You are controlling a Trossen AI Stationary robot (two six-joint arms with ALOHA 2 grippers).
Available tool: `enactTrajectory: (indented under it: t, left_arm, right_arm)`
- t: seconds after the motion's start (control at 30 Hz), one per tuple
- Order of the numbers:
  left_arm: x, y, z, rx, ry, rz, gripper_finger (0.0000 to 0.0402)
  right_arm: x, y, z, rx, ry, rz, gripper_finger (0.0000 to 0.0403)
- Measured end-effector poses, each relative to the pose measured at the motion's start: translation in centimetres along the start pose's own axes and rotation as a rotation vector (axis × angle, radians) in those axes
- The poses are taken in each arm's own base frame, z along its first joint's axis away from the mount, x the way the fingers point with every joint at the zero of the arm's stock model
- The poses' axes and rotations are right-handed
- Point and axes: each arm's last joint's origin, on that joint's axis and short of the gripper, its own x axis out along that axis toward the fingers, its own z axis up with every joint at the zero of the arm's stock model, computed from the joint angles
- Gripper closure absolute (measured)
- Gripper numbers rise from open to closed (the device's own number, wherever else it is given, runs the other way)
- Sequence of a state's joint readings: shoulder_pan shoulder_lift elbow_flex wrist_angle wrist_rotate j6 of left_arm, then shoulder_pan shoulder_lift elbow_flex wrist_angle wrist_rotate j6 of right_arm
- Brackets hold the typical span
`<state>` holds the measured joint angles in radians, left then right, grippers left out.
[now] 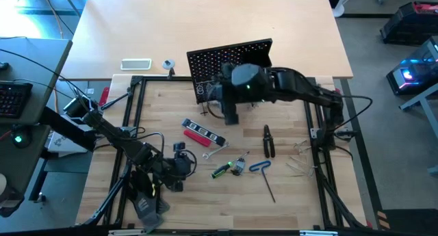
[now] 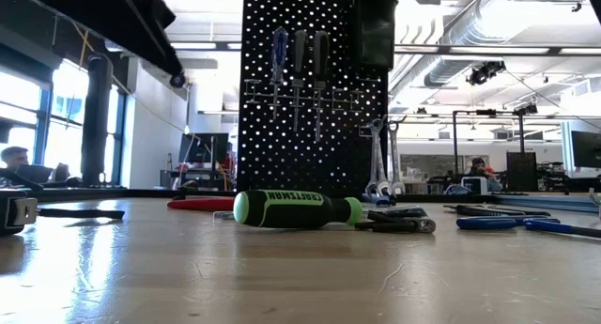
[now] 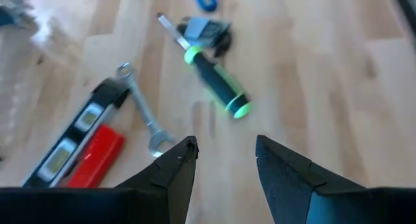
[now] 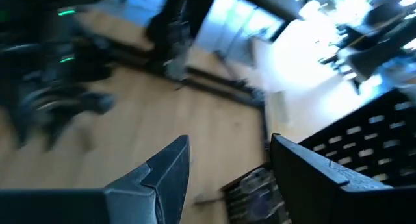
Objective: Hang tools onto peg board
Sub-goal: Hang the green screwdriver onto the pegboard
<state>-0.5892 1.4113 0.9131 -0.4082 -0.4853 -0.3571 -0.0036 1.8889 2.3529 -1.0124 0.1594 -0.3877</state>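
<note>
Black peg board (image 1: 229,61) upright at far edge of wooden table (image 1: 287,188), right arm (image 1: 301,89) stretched across in front of it, right gripper (image 1: 230,114) just below board. Left arm (image 1: 102,130) low at near left, left gripper (image 1: 179,166) over bare wood. Red-black flat tool (image 1: 203,133), silver wrench (image 1: 215,152), green screwdriver (image 1: 224,169), blue-handled hex key (image 1: 263,174), black pliers (image 1: 268,140) scattered mid-table

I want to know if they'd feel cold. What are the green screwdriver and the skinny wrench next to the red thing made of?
The green screwdriver: its handle looks like matte black rubber or plastic with bright green bands, and the shaft looks like metal. The wrench: probably steel, since it's silvery grey and shiny, so likely cold to touch.
</note>
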Motion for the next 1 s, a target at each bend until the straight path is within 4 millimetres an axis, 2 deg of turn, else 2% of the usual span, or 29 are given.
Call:
enactTrajectory:
  t: [0.13,0.2,0.4,0.6,0.8,1.0]
  left_arm:
    - [0.0,-0.2,0.4,-0.01,-0.033,-0.025,0.025]
    - [0.0,-0.2,0.4,-0.014,-0.033,-0.025,0.025]
    - [1.3,-0.7,-0.2,0.001,0.005,-0.003,0.025]
    - [3.7,-1.8,-1.0,0.024,0.036,0.02,0.025]
    - [5.4,-2.9,-1.5,0.052,0.015,0.04,0.025]
    - [6.7,-3.5,-1.8,0.048,0.004,0.031,0.025]
  right_arm:
    - [-0.5,2.9,-0.6,0.012,0.104,0.179,0.0199]
    - [-0.1,4.7,-1.4,0.013,0.195,0.266,0.0199]
    - [3.2,11.2,-4.5,-0.05,0.399,0.419,0.0199]
    - [7.6,17.3,-8.9,-0.133,0.395,0.571,0.0199]
    - [11.3,20.4,-14.3,-0.125,0.336,0.586,0.0199]
    - [12.8,21.7,-17.1,-0.099,0.231,0.605,0.0199]
